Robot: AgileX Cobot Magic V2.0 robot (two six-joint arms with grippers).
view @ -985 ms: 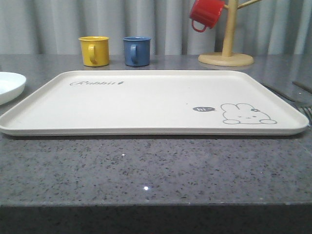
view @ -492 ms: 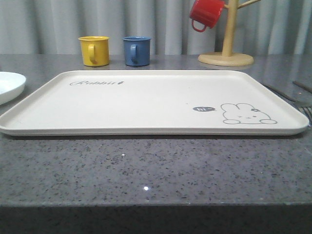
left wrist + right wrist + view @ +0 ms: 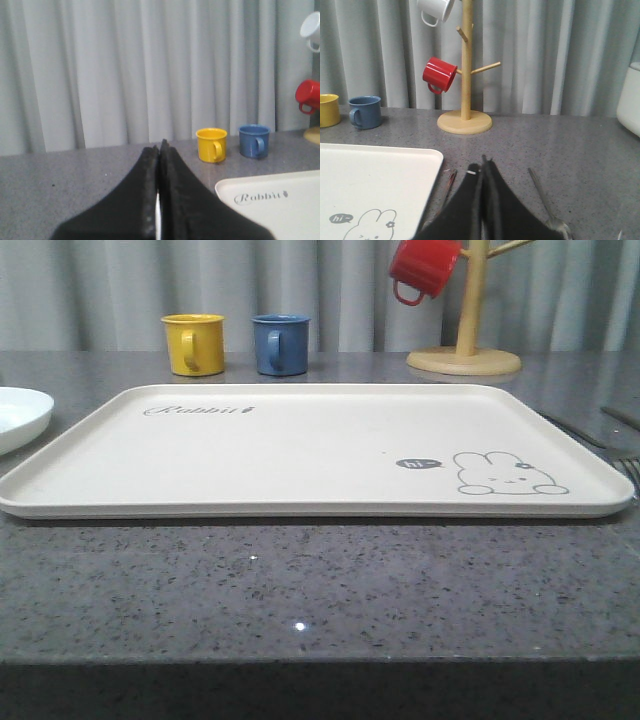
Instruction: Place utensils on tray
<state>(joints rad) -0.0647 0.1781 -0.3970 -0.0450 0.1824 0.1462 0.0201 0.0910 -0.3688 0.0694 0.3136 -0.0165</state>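
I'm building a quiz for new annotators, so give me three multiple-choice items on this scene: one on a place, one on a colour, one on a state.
1. Where is the red mug?
A. on the tray
B. hanging on the wooden mug tree
C. beside the plate

2. What colour is the mug standing next to the blue mug?
A. yellow
B. green
C. black

3. How does the tray look?
A. stacked with mugs
B. tipped on edge
C. flat, nothing on it

Answers:
1 B, it hangs from a peg of the mug tree.
2 A, the yellow mug stands beside it.
3 C, just the printed bunny shows.
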